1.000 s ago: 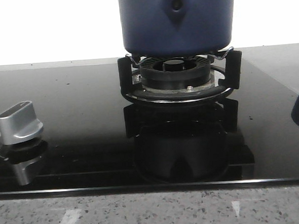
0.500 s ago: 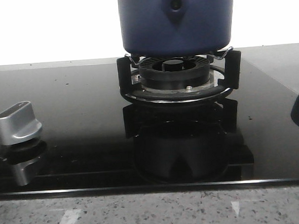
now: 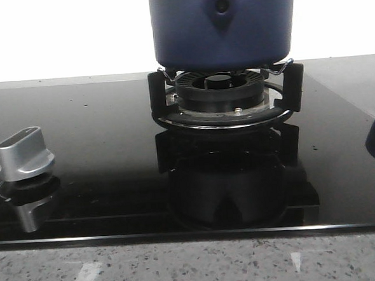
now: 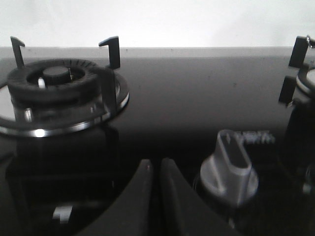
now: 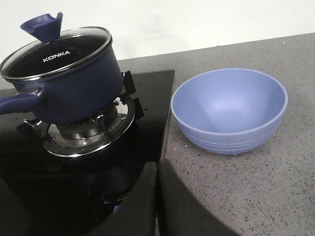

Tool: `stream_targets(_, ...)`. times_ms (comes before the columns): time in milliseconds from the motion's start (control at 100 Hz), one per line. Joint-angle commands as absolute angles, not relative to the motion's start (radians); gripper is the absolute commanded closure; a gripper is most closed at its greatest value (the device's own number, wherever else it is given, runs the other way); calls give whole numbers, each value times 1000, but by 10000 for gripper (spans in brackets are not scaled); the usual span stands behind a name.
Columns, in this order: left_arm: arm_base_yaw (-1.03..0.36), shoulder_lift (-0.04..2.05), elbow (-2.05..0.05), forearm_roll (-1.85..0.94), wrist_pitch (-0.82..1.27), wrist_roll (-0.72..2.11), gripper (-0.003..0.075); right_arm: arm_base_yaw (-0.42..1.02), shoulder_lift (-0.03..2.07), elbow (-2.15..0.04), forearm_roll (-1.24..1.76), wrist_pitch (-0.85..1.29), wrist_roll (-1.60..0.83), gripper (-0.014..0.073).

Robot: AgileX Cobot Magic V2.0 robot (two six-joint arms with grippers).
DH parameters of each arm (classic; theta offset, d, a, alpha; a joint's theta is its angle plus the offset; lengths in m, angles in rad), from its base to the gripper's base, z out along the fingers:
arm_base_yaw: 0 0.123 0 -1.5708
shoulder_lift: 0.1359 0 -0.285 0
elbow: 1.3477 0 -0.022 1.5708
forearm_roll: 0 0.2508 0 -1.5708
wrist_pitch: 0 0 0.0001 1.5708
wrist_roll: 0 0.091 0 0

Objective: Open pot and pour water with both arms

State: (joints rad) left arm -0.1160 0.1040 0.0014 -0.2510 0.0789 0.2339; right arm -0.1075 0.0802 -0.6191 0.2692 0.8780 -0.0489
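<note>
Navy pot (image 5: 69, 83), glass lid on, long handle

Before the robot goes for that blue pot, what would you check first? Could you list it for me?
1. Pot seated on the burner supports: ok, it sits level.
2. Lid in place, knob free to grab: ok, nothing covers it.
3. Bowl ready beside the stove, upright: ok; it looks empty.
4. Left gripper ready to grasp: not ok, fingers are together and it is over by the other burner and the stove knob.
5. Right gripper ready: not ok, fingers together, away from the pot.
6. Water in the pot: cannot tell.
</note>
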Motion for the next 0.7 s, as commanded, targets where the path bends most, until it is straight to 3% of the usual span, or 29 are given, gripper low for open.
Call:
stream_targets(0, -114, 71, 32, -223, 27, 205, 740, -105, 96, -641, 281, 808, -57, 661)
stream_targets(350, -114, -31, 32, -209, 284, 205, 740, -105, 96, -641, 281, 808, -57, 661)
stream_targets(690, -114, -31, 34, -209, 284, 205, 740, -105, 96, -641, 281, 808, -57, 661)
